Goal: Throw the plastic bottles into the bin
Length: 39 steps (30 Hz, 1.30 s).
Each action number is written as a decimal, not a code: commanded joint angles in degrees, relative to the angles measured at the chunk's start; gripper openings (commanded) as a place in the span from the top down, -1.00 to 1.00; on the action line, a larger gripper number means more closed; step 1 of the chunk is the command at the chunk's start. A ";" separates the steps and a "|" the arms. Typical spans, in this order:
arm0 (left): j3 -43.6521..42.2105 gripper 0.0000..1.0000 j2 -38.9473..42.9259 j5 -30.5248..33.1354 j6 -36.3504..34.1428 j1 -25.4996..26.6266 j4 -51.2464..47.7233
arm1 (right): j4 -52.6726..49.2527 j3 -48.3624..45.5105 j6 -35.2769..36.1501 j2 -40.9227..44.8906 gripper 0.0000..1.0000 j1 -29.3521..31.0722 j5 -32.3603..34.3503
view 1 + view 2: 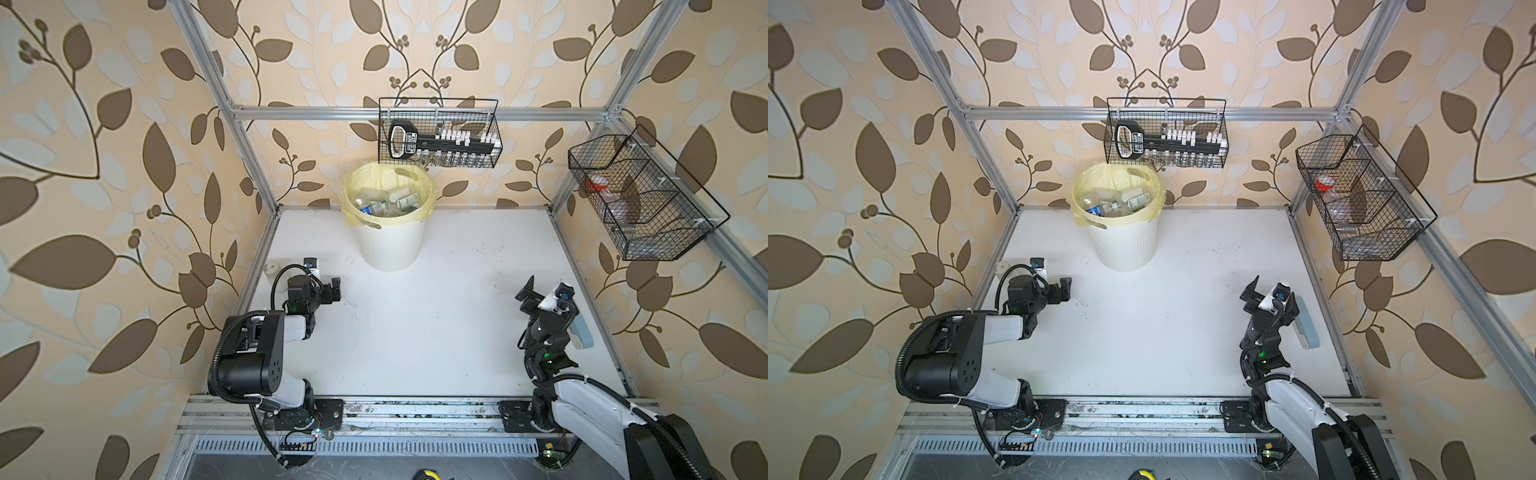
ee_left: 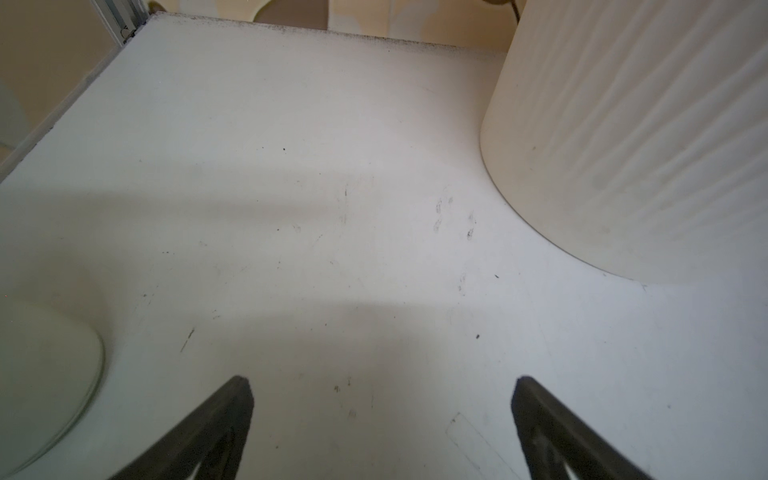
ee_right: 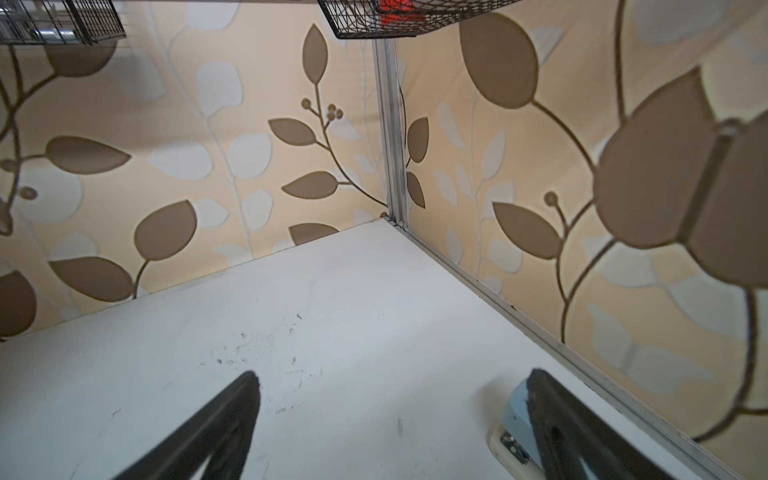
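The bin (image 1: 388,245) (image 1: 1127,245), cream-white and ribbed with a pale yellow liner, stands at the back middle of the white table. Several plastic bottles (image 1: 386,201) (image 1: 1113,205), mostly clear, lie piled inside it, and I see bottles nowhere else on the table. My left gripper (image 1: 334,291) (image 1: 1065,289) (image 2: 382,382) hovers open and empty to the front left of the bin, whose wall (image 2: 623,145) shows in the left wrist view. My right gripper (image 1: 525,297) (image 1: 1250,293) (image 3: 395,376) is open and empty near the table's right side.
A white round jar (image 1: 272,268) (image 2: 41,386) sits by the left edge, behind the left arm. A pale blue stapler (image 1: 582,332) (image 1: 1306,324) (image 3: 513,419) lies beside the right gripper. Black wire baskets hang on the back wall (image 1: 440,133) and on the right wall (image 1: 640,199).
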State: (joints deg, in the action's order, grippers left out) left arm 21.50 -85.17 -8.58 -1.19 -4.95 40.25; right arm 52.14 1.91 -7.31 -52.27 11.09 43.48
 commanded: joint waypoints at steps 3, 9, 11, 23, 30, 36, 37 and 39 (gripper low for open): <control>-0.18 -0.98 -0.18 -0.52 0.65 -0.31 2.99 | 12.28 -2.03 2.94 -7.16 -1.00 -0.55 -1.13; -0.19 -0.98 -0.06 -0.48 0.66 -0.32 2.91 | 21.06 -1.37 3.83 -18.04 -1.00 -1.71 -3.08; -0.20 -0.98 -0.06 -0.47 0.62 -0.30 2.90 | 15.91 -0.78 2.42 -15.57 -1.00 -1.88 -5.24; -0.13 -0.98 -0.06 -0.47 0.66 -0.30 2.82 | 37.05 -3.94 9.16 -29.59 -1.00 -3.75 -23.94; -0.14 -0.98 -0.09 -0.48 0.66 -0.32 2.73 | 7.02 7.97 4.95 -25.24 -1.00 -8.08 -29.03; -0.14 -0.98 0.00 -0.48 0.66 -0.32 2.73 | 10.33 6.84 4.75 -25.34 -1.00 -10.02 -33.35; -0.13 -0.98 0.01 -0.48 0.66 -0.32 2.79 | 10.21 6.86 5.06 -25.40 -1.00 -9.64 -33.01; -0.14 -0.98 0.05 -0.52 0.66 -0.28 2.73 | 10.17 6.47 6.37 -24.95 -1.00 -7.74 -30.62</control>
State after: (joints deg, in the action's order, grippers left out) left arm 21.50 -85.19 -8.58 -1.06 -4.95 40.58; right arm 62.67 8.73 -2.76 -77.65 1.61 12.43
